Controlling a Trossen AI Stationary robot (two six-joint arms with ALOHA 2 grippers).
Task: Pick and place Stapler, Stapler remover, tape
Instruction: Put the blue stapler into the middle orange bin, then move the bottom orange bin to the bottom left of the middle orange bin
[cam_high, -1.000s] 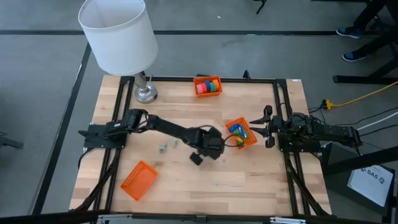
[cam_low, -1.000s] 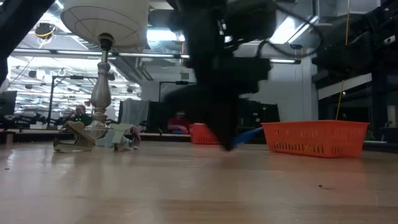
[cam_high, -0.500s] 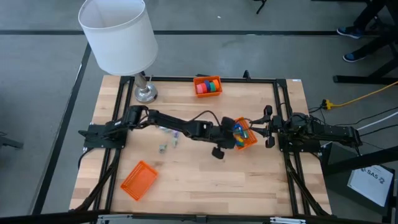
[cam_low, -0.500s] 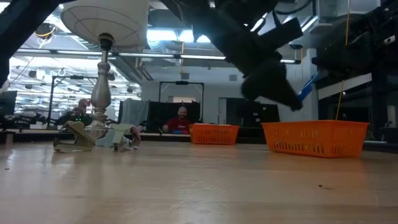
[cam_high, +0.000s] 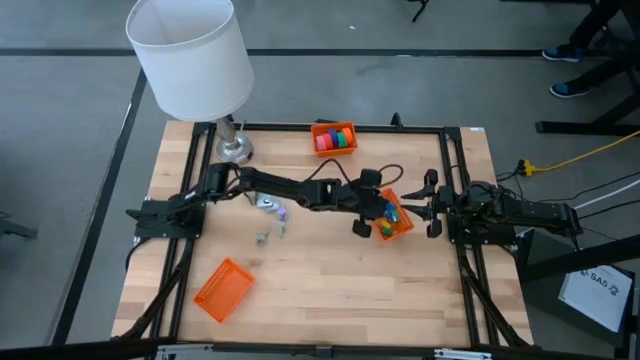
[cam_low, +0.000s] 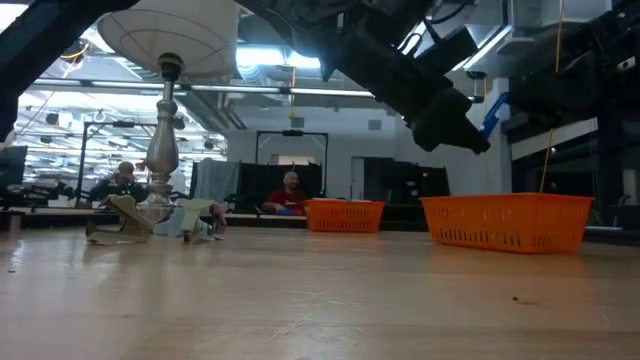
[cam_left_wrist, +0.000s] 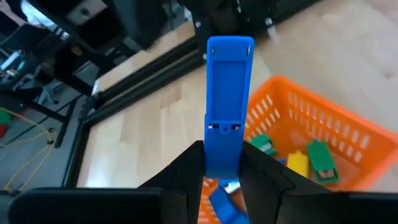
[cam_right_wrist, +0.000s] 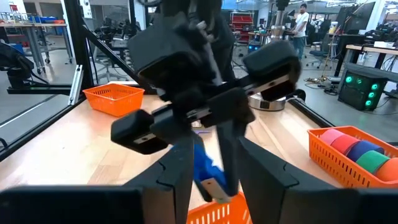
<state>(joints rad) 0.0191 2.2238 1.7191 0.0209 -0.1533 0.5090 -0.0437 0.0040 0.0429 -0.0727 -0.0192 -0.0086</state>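
Two arms in view, only the left one working. Left gripper (cam_high: 372, 212) is reached out across the table (cam_high: 330, 290) to the right-centre, clamped on the blue stapler (cam_left_wrist: 229, 99); fingers (cam_left_wrist: 186, 165) pinch its rear end and the rest of the body sticks out forward. In the low view the stapler (cam_low: 490, 115) is up in the air, above the rim of the orange basket (cam_low: 505, 222), not touching it. That basket (cam_high: 402, 228) sits just left of the right arm; inside are green (cam_left_wrist: 320, 158) and yellow (cam_left_wrist: 297, 163) block-like pieces plus another blue piece (cam_left_wrist: 227, 205).

Right gripper (cam_high: 432, 205) is parked at the right edge of the table, just beside that basket. Its fingers (cam_right_wrist: 180, 168) stand apart with nothing between them.

Tape (cam_high: 335, 138): red, pink, green and orange rolls sitting in a second orange basket (cam_high: 318, 128) at the far edge, centre.

Third orange basket (cam_high: 222, 290) lies near-left, nothing visible in it. A few small pale items (cam_high: 272, 208) lie loose on the wood left of centre; too small to identify. White-shaded lamp (cam_high: 190, 55) at far left.
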